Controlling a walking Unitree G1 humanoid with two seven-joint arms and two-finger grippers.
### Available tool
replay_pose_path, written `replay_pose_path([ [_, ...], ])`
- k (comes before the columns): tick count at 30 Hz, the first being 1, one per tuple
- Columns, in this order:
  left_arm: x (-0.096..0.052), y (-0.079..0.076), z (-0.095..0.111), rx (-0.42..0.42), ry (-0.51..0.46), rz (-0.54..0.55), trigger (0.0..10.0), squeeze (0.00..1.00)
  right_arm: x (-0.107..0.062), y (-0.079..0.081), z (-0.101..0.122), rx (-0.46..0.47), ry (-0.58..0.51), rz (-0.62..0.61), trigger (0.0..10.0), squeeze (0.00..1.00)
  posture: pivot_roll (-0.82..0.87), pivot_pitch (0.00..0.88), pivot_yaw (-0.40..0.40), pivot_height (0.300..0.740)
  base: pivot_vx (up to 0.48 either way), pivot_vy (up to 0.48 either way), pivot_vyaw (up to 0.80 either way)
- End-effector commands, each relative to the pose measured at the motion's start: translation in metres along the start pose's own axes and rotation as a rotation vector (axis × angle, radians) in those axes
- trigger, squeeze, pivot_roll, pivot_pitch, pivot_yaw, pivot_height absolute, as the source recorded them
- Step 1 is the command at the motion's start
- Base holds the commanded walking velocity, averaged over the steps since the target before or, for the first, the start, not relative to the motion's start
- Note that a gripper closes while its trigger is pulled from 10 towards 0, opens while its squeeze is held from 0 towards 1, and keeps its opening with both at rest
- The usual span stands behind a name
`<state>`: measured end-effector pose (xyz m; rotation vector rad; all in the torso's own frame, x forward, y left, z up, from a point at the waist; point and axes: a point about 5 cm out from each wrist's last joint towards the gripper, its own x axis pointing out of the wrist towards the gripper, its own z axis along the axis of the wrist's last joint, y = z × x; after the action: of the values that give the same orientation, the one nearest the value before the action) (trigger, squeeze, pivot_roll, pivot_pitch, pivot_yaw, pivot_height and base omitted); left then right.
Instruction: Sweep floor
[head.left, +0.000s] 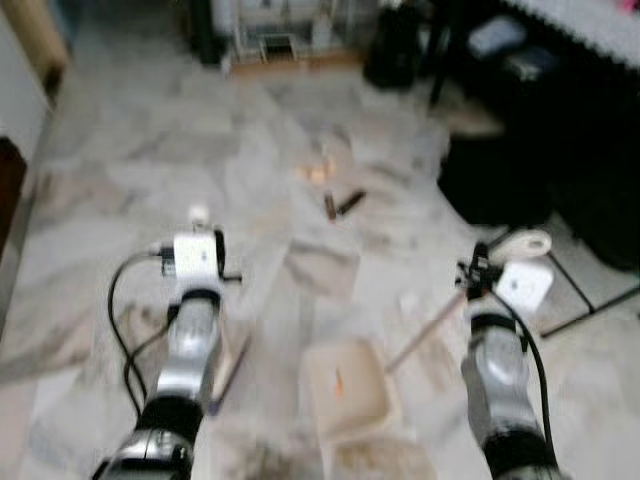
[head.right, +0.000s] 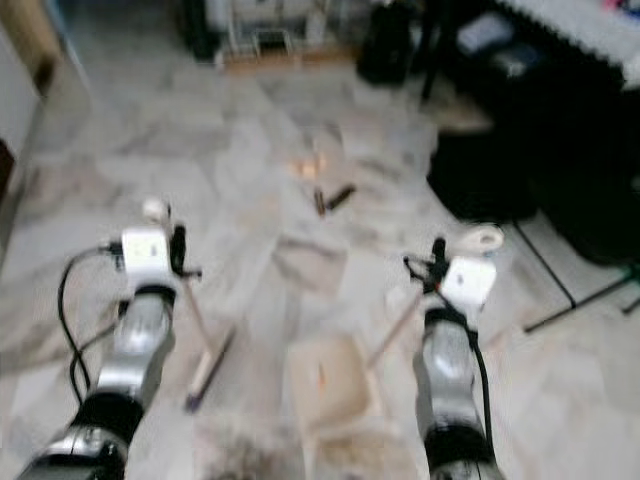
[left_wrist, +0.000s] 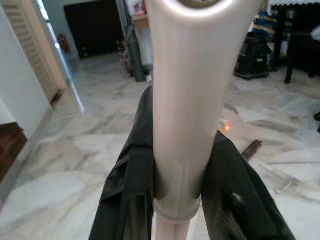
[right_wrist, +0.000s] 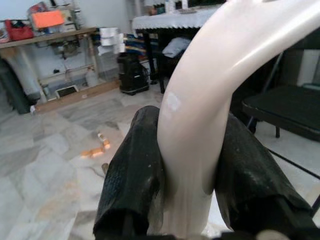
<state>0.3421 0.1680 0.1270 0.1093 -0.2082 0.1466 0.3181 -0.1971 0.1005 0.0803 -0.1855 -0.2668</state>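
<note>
The left gripper (left_wrist: 177, 195) is clamped on the pale broom handle (left_wrist: 187, 100), its 2 black fingers (left_wrist: 127, 195) pressed against either side of the shaft with no gap showing. From the head views the broom handle runs down from the gripper toward the robot and slightly to its right, ending at a dark brush head (head.right: 208, 372) that rests on the marble floor (head.left: 150, 160) just left of the dustpan (head.left: 345, 388). The right gripper (right_wrist: 186, 185) is closed on the cream dustpan handle (right_wrist: 210, 90), fingers (right_wrist: 132, 185) tight against both sides of it. That dustpan handle has its long axis slanting from the gripper down and to the robot's left, where it meets the beige dustpan lying flat on the floor between the 2 arms, with a small orange speck inside it. Its top end curves into a looped grip (head.left: 527, 243) above the gripper. Further ahead on the floor lie a few orange scraps (head.left: 316, 173) and 2 small dark pieces (head.left: 342, 204), near one another. A black chair (right_wrist: 285, 107) stands to the robot's right, and a dark table with a white cloth (right_wrist: 175, 20) is beyond it. The head views are blurred.
</note>
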Motion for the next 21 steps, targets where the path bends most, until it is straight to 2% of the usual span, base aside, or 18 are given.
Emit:
replay_pose_path([
  [1, 0.0005, -0.0069, 0.0042, -0.018, -0.018, -0.015, 10.0, 0.00, 0.0026, -0.0054, 0.0062, -0.015, -0.031, -0.012, 10.0, 0.00, -0.05, 0.118, -0.014, 0.740, 0.386, 0.000, 0.00],
  [21, 0.0013, -0.0063, 0.0050, -0.020, -0.022, -0.010, 10.0, 0.00, 0.0045, -0.0029, 0.0086, -0.011, -0.043, -0.005, 10.0, 0.00, -0.05, 0.117, -0.017, 0.740, 0.387, 0.000, 0.00],
])
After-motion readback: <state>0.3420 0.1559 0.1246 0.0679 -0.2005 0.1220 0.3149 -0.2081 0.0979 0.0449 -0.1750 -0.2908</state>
